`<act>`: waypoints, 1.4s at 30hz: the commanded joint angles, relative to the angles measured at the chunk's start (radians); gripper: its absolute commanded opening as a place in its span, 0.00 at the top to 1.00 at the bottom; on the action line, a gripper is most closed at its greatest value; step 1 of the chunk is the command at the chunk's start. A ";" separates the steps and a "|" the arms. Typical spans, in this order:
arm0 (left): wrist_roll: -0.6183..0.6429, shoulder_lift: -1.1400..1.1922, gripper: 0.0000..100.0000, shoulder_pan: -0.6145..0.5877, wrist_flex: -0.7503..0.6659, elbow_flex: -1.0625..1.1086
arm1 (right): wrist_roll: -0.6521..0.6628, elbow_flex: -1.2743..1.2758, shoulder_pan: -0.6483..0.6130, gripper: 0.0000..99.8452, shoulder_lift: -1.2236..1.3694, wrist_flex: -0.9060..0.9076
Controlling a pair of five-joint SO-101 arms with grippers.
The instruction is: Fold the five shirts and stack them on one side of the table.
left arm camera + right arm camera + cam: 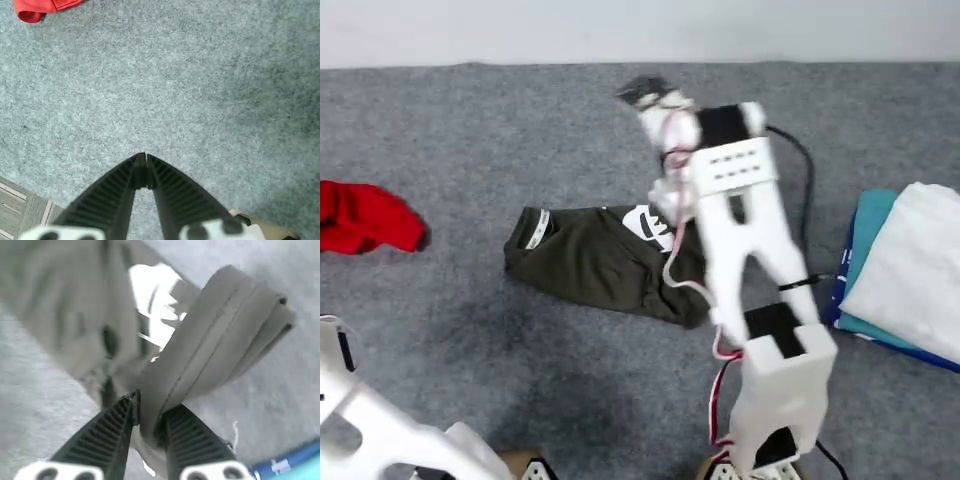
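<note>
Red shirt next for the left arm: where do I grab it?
Probably the bunched end of the red shirt nearest the olive shirt, from above with the left gripper: that lump lies free on the carpet, its other end runs out of frame.

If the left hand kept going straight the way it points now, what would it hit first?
Probably just the bare grey table cover. The left hand, shut, points down at it, and the red shirt lies well off that line, though depth is hard to judge.
</note>
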 commanded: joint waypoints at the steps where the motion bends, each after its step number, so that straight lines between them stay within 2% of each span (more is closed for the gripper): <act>1: 0.005 -0.023 0.99 0.008 -0.023 -0.030 | -0.012 -0.043 -0.091 0.99 -0.050 -0.044; 5: 0.005 -0.023 0.99 0.008 -0.023 -0.028 | -0.055 -0.046 -0.154 0.99 0.025 -0.140; 13: 0.006 -0.023 0.99 0.000 -0.032 -0.027 | -0.058 -0.049 -0.236 0.99 0.156 -0.265; 27: 0.055 -0.023 0.99 0.005 -0.086 0.074 | -0.054 -0.049 -0.308 0.99 0.194 -0.466; 30: 0.055 -0.023 0.99 0.008 -0.086 0.073 | -0.055 -0.049 -0.320 0.96 0.225 -0.479; 35: 0.055 -0.023 0.99 0.005 -0.086 0.073 | -0.086 -0.066 -0.352 0.77 0.245 -0.476; 39: 0.054 -0.023 0.99 0.005 -0.086 0.073 | -0.107 -0.190 -0.394 0.76 0.245 -0.429; 42: 0.054 -0.023 0.99 0.006 -0.086 0.074 | -0.074 -0.295 -0.407 0.84 0.252 -0.349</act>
